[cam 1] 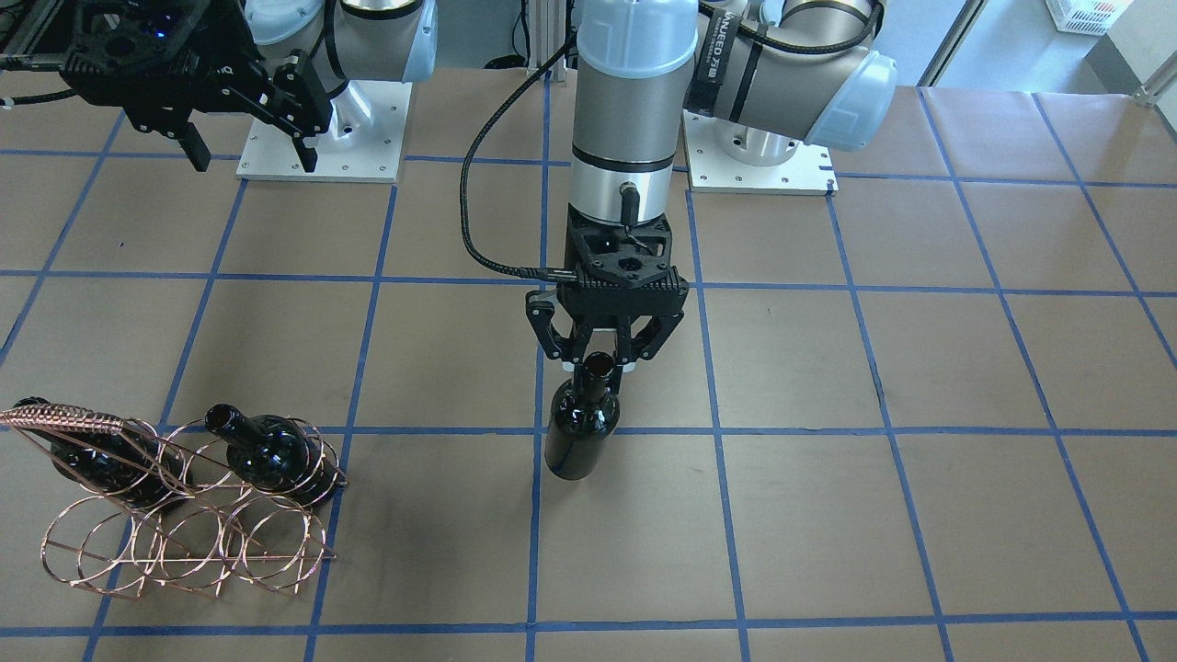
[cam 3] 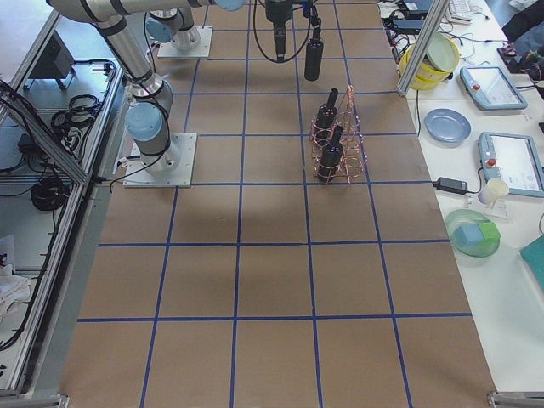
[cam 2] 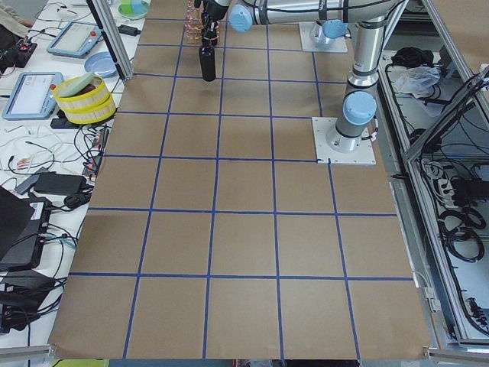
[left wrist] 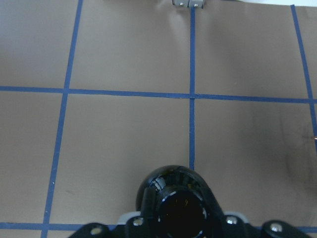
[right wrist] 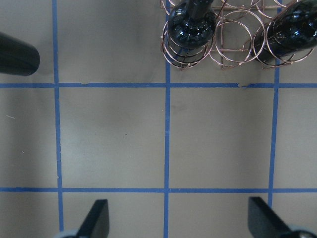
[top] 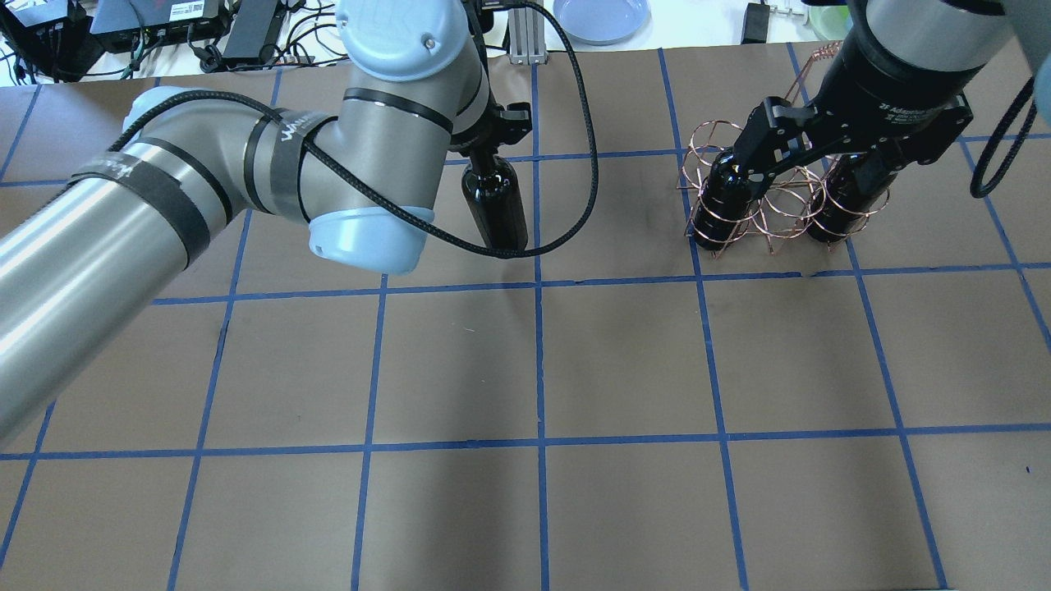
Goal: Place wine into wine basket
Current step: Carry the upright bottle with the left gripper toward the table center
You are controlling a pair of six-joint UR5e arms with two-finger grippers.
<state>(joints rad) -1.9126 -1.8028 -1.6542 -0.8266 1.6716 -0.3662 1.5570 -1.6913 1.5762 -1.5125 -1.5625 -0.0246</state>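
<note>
At the left of the front-facing view stands the wine basket [cam 1: 230,552], a copper wire rack of hoops in two tiers on the bench [cam 1: 828,552]. Two black bottles lie in its upper tier, one under the handle [cam 1: 101,464] and one at the near end [cam 1: 267,450]. The hoop between them and the lower tier look unoccupied.

Above and behind the basket hangs the right gripper [cam 1: 253,158]. Its fingers are spread wide with nothing between them, as the right wrist view confirms.

At the centre, well apart from the basket, the wine [cam 1: 581,432] is held at a tilt. The left gripper [cam 1: 602,360] comes down over it at a slant, fingers clenched on the short neck just under the open mouth. Whether the base is clear of the bench cannot be told.

Assessment: the bottle is rigid glass, glossy and so likely slippery, and it would break if dropped or knocked against the wire. Held by the neck, the body's weight hangs below the grip and may swing. The lip gives a stop against sliding, so the neck is a sound hold. The wire rack looks light and may shift when the bottle is pushed in.
</note>
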